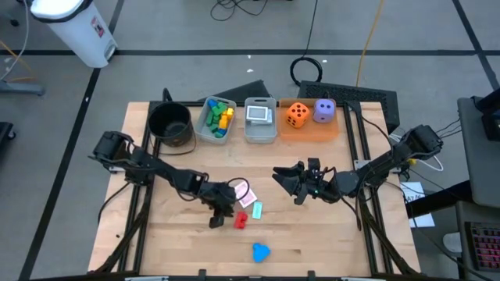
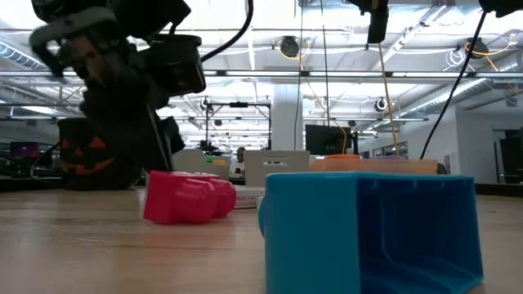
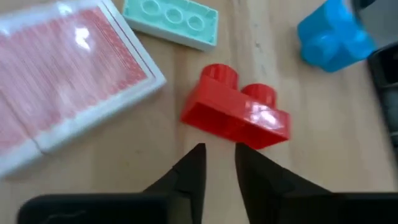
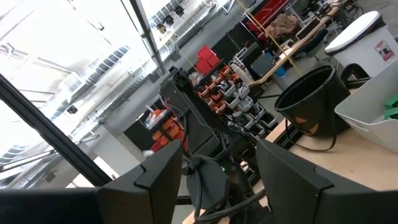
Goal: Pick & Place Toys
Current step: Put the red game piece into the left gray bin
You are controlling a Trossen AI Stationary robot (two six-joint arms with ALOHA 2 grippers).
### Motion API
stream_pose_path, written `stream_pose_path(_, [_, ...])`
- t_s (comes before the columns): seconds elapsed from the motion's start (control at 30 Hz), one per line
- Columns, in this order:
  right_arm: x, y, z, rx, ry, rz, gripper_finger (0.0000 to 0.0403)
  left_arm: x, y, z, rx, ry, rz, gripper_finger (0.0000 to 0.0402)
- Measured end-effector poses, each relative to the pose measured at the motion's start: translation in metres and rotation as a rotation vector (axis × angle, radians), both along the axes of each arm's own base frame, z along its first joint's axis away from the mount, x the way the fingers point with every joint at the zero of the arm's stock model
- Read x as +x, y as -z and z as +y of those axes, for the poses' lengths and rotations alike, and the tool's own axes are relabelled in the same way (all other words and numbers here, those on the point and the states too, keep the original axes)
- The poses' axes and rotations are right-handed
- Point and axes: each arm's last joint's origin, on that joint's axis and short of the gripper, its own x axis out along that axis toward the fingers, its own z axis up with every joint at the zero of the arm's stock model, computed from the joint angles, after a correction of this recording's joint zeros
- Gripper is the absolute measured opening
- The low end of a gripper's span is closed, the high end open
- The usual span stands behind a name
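Left gripper (image 3: 219,163): fingers a narrow slit apart, holding nothing, poised just beside the red two-stud plastic block (image 3: 238,116) on the pale wooden tabletop (image 1: 312,234). Block lies on its side, long axis crosswise to the fingers, studs pointing away from them. Mint three-stud plastic block (image 3: 171,22) and red-backed playing card (image 3: 59,78) lie near; blue plastic block (image 1: 260,251) apart. Right gripper (image 1: 291,180): raised mid-table, moderately parted, empty. Beyond: grey floor, open workshop with ceiling lights.

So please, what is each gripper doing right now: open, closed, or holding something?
Left gripper: fingers nearly shut, holding nothing, just short of the red block.
Right gripper: open, empty, raised over the table's right side.
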Motion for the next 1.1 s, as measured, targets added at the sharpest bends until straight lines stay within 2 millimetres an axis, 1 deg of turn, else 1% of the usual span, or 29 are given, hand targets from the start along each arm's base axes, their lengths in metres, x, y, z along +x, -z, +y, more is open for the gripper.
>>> stream_pose_path(0.2, [0.0, 0.0, 0.0, 0.0, 0.0, 0.0, 0.0196, 0.006, -0.01, -0.002, -0.24, -0.073, 0.054, 0.0152])
stream_pose_path(0.43, [0.0, 0.0, 0.0, -0.057, 0.012, 0.02, 0.0196, 0.023, -0.036, -0.012, -0.408, -0.158, -0.122, 0.0217])
stream_pose_path(0.5, [0.0, -0.001, 0.0, -0.075, 0.013, 0.024, 0.0196, 0.027, -0.043, -0.014, -0.42, -0.197, -0.17, 0.023])
stream_pose_path(0.57, [-0.002, -0.004, 0.0, -0.104, -0.019, 0.018, 0.0196, 0.029, -0.045, -0.014, -0.402, -0.244, -0.18, 0.0239])
stream_pose_path(0.7, [-0.011, -0.013, -0.002, -0.19, -0.098, 0.048, 0.0196, 0.034, -0.055, -0.018, -0.389, -0.341, -0.232, 0.0242])
stream_pose_path(0.83, [-0.024, -0.018, -0.008, -0.256, -0.13, 0.16, 0.0196, 0.039, -0.067, -0.026, -0.34, -0.452, -0.235, 0.0231])
stream_pose_path(0.9, [-0.032, -0.017, -0.011, -0.277, -0.14, 0.234, 0.0196, 0.043, -0.076, -0.032, -0.297, -0.5, -0.197, 0.0221])
stream_pose_path(0.97, [-0.039, -0.016, -0.015, -0.29, -0.148, 0.3, 0.0196, 0.043, -0.085, -0.035, -0.246, -0.551, -0.122, 0.021])
stream_pose_path(1.1, [-0.049, -0.014, -0.02, -0.296, -0.157, 0.383, 0.0196, 0.041, -0.1, -0.036, -0.184, -0.672, 0.006, 0.0189])
